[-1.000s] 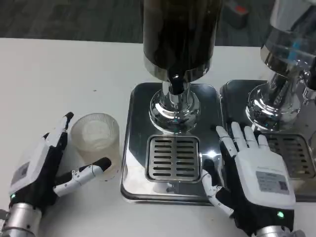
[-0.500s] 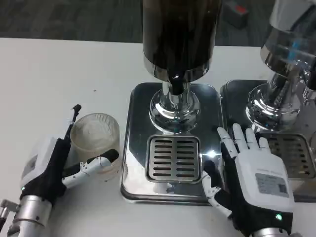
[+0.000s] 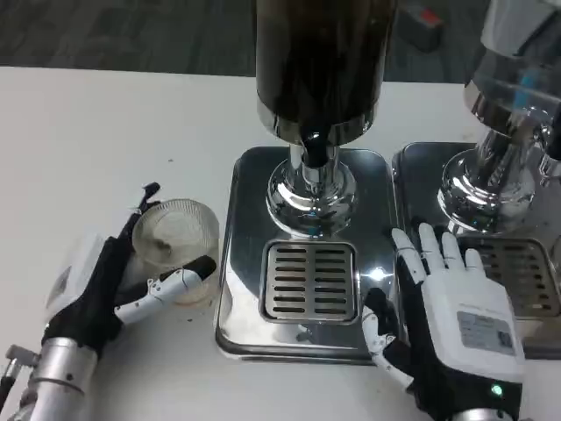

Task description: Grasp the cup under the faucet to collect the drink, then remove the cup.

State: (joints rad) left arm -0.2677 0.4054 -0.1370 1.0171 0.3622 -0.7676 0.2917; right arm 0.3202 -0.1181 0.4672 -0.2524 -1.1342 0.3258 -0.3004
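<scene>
Beside the drip tray [image 3: 237,263], left hand [image 3: 92,289] fingers now tighter around the cup [image 3: 180,246]; right hand [image 3: 456,324] unchanged, fingers spread.

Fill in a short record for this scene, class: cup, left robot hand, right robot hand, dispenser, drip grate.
cup: clear, upright on the white table, left of the tray
left robot hand: fingers around the cup
right robot hand: flat, fingers apart, holding nothing, at the tray's right edge
dispenser: dark tank above a chrome faucet
drip grate: nothing on it

Lab-type demo setup — white table [image 3: 105,114], chrome drink dispensers [image 3: 316,105], grey carpet [image 3: 123,35]
</scene>
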